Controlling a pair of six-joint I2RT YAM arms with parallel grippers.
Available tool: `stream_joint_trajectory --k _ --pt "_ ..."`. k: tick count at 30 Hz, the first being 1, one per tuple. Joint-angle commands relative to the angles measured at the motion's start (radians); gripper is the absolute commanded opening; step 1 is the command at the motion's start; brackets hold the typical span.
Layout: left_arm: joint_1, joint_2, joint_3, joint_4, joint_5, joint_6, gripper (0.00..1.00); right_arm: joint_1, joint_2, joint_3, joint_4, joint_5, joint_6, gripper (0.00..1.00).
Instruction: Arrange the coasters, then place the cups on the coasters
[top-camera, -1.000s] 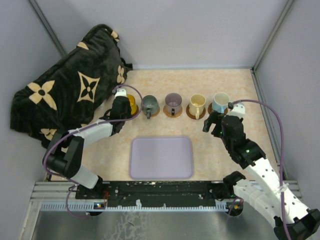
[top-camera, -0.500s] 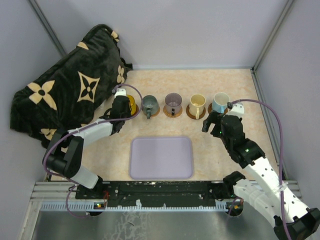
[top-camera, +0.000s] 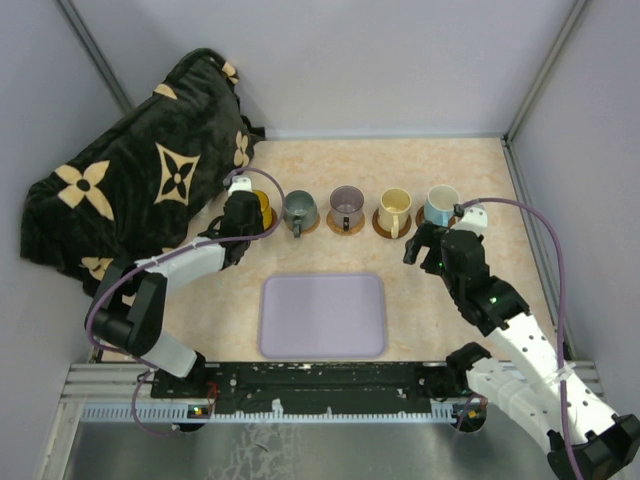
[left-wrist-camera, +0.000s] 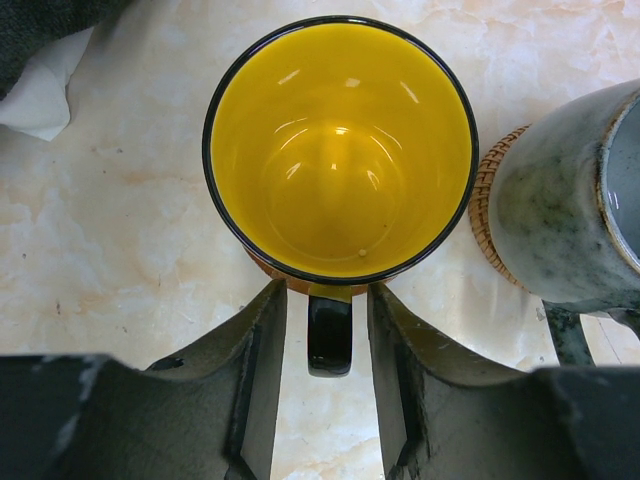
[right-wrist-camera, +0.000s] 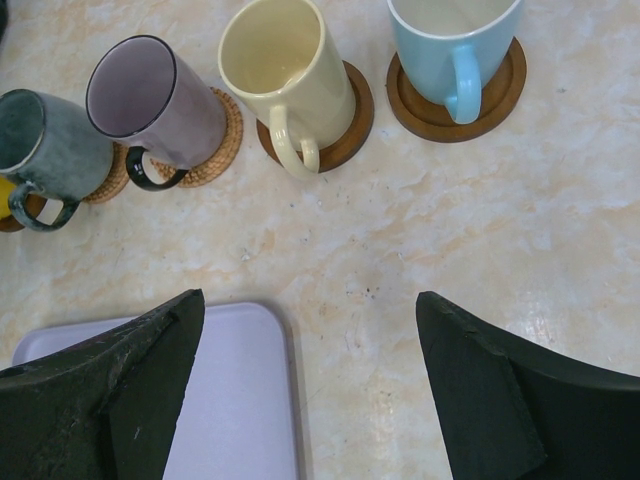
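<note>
The left gripper (left-wrist-camera: 326, 295) stands slightly parted astride the handle of the yellow cup (left-wrist-camera: 340, 150), its fingers clear of the handle on both sides. That cup stands at the left end of the far row, where five cups each sit on one of the coasters (right-wrist-camera: 350, 125). The right gripper (right-wrist-camera: 308, 300) hangs wide open, empty, near the cream cup (right-wrist-camera: 285, 70).

The glossy yellow ceramic mug (left-wrist-camera: 340, 150) has a black rim and handle; the rounded stoneware mug (left-wrist-camera: 555, 215) is mottled grey-green. The woven round coaster (right-wrist-camera: 228, 132) is tan, the smooth wooden round coaster (right-wrist-camera: 500, 95) dark brown. The rectangular plastic tray (top-camera: 322, 315) is lavender, the bench (top-camera: 470, 165) marbled peach-cream, the plush cloth (top-camera: 130, 190) black with tan flowers.
</note>
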Motion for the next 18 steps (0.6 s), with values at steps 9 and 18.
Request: stream_joint_trajectory --k 9,18 --pt "0.009 -0.090 0.033 -0.021 -0.021 0.033 0.50 -0.008 0.001 0.000 0.040 -0.010 0.003 0.87" --pt "0.009 -0.151 0.030 -0.084 -0.028 0.033 0.51 -0.008 0.002 0.007 0.040 -0.013 0.008 0.87"
